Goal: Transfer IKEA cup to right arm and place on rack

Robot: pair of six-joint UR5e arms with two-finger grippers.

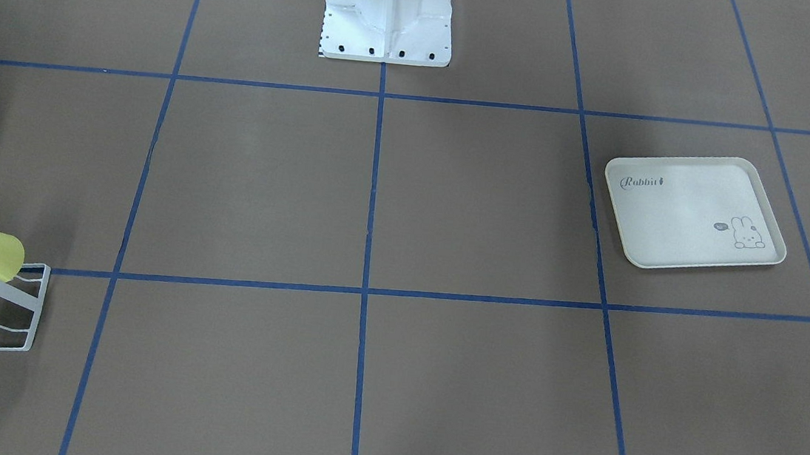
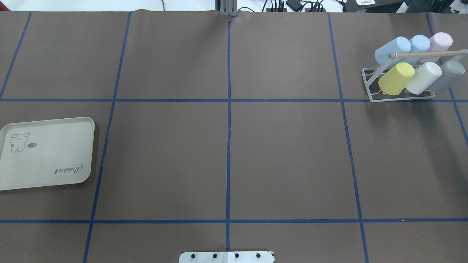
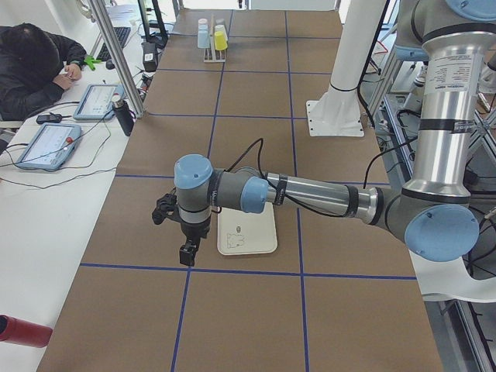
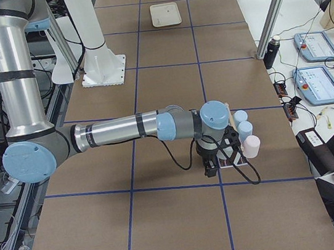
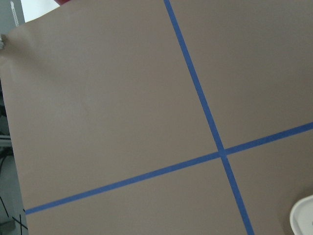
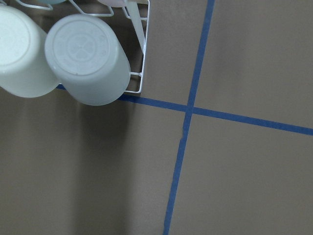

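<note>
Six pastel plastic cups (image 2: 423, 77) sit tilted on the small white wire rack (image 2: 427, 54), the right arm's black pincer (image 4: 211, 170) just beside it, the left arm's black pincer (image 3: 187, 254) well apart; I cannot tell how wide either stands.

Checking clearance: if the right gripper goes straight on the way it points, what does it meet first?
The right gripper points straight down, so probably the bare table, just beside the rack and its grey cup. Depth is unclear; it might clip the rack's edge.
</note>
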